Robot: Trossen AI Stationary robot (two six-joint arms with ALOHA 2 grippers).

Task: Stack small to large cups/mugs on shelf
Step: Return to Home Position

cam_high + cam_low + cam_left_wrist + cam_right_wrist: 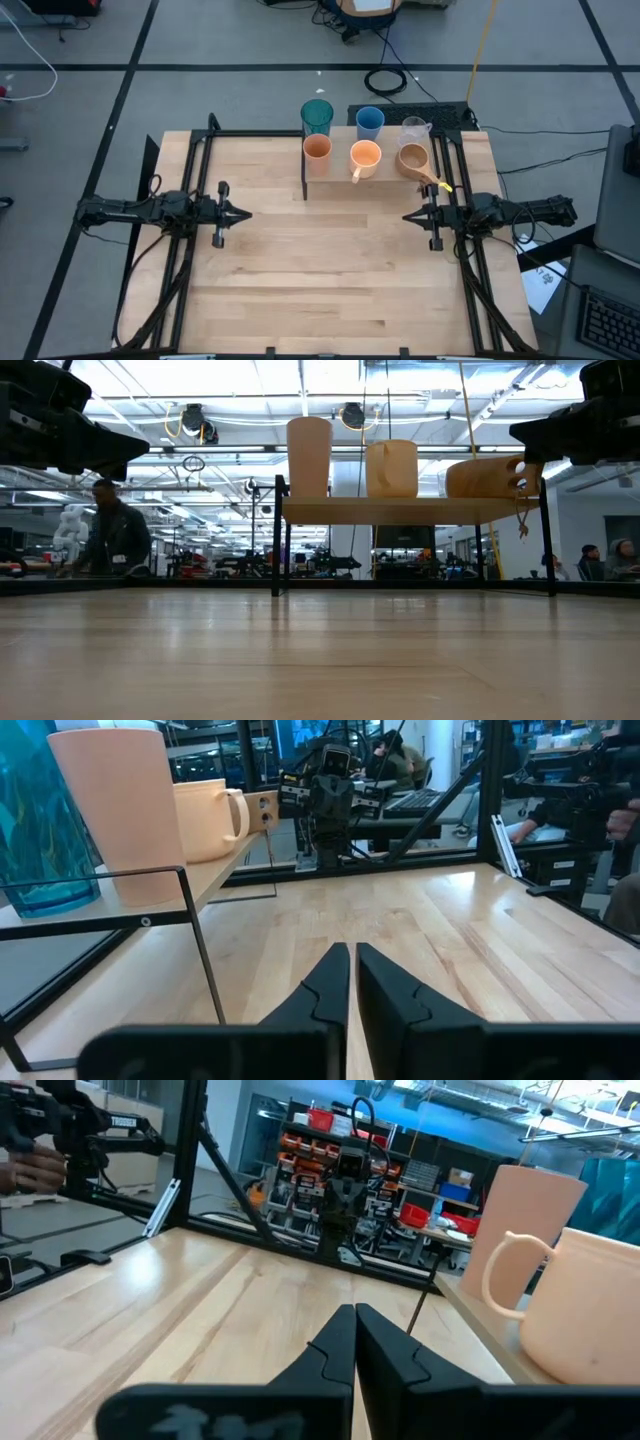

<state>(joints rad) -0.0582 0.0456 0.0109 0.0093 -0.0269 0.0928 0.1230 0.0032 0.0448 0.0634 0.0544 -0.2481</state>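
I read both claws pinched together: left gripper [243,213] near bench's [320,270] left edge, right gripper [408,216] near right. Light-wood black-legged shelf [410,510], far edge, holds six cups [365,155]; low view hides back row.

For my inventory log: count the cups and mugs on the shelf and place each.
6 on the shelf. Back row, left to right from above: teal tumbler, blue cup, clear handled cup. Front row: orange cup, orange mug, wooden mug. None appears hidden.
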